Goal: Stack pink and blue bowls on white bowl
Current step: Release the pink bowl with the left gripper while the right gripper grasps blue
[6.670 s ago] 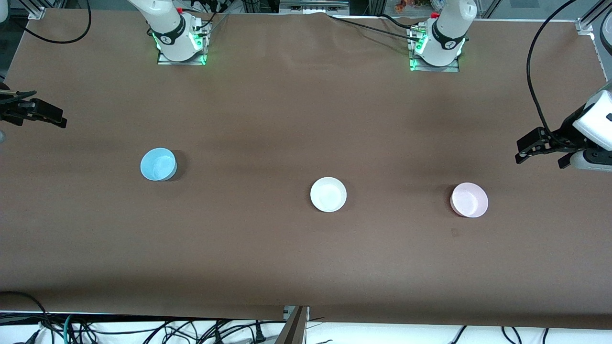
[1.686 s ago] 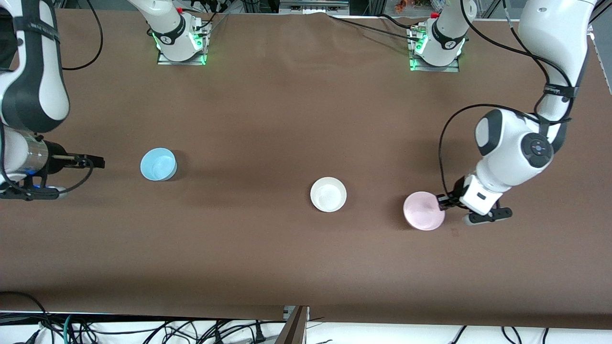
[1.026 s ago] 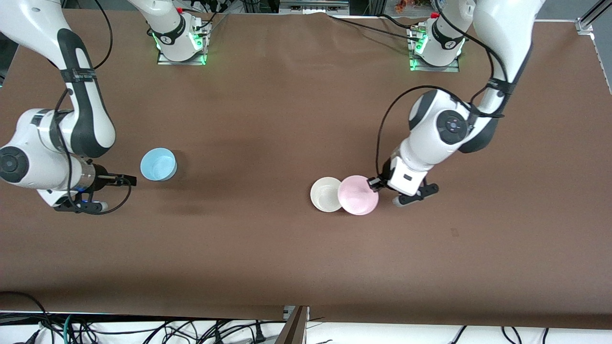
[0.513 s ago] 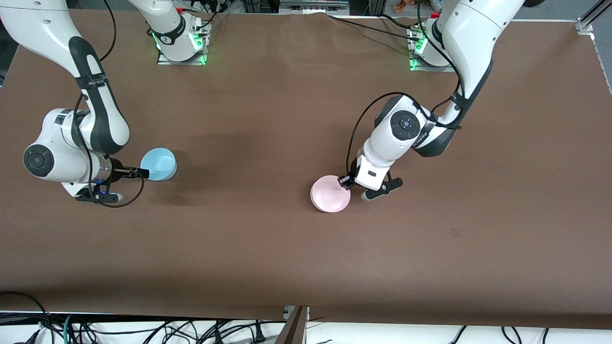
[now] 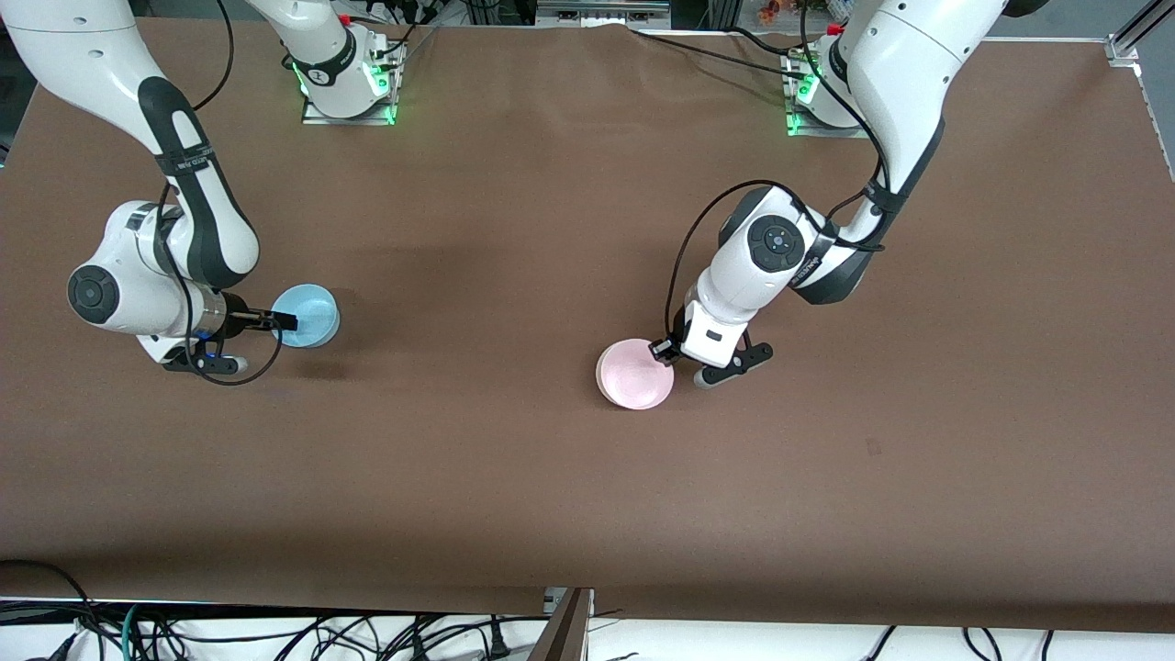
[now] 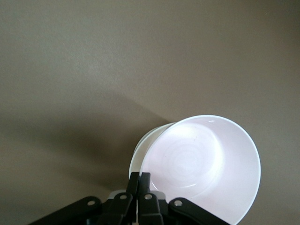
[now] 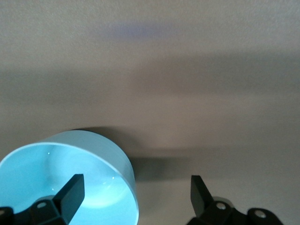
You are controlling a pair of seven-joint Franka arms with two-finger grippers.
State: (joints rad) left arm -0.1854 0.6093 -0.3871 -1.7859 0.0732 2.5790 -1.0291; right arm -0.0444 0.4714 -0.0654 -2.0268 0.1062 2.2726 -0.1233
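The pale pink bowl (image 5: 633, 374) lies over the white bowl, which is hidden under it in the front view. My left gripper (image 5: 663, 349) is shut on the pink bowl's rim. In the left wrist view the pink bowl (image 6: 201, 164) sits tilted in the white bowl (image 6: 149, 138), whose rim shows beside it, and my left gripper (image 6: 139, 180) pinches the pink rim. The light blue bowl (image 5: 309, 315) stands toward the right arm's end of the table. My right gripper (image 5: 286, 322) is open at its rim. In the right wrist view my right gripper (image 7: 136, 192) straddles the wall of the blue bowl (image 7: 51, 173), one finger inside, one outside.
The brown table cover (image 5: 514, 487) is bare around the bowls. The two arm bases (image 5: 349, 87) (image 5: 835, 96) stand at the edge of the table farthest from the front camera. Cables hang below the near edge.
My left gripper carried the pink bowl from the left arm's end onto the white bowl and is still moving slowly. My right gripper moved in until its fingers reached the blue bowl's rim.
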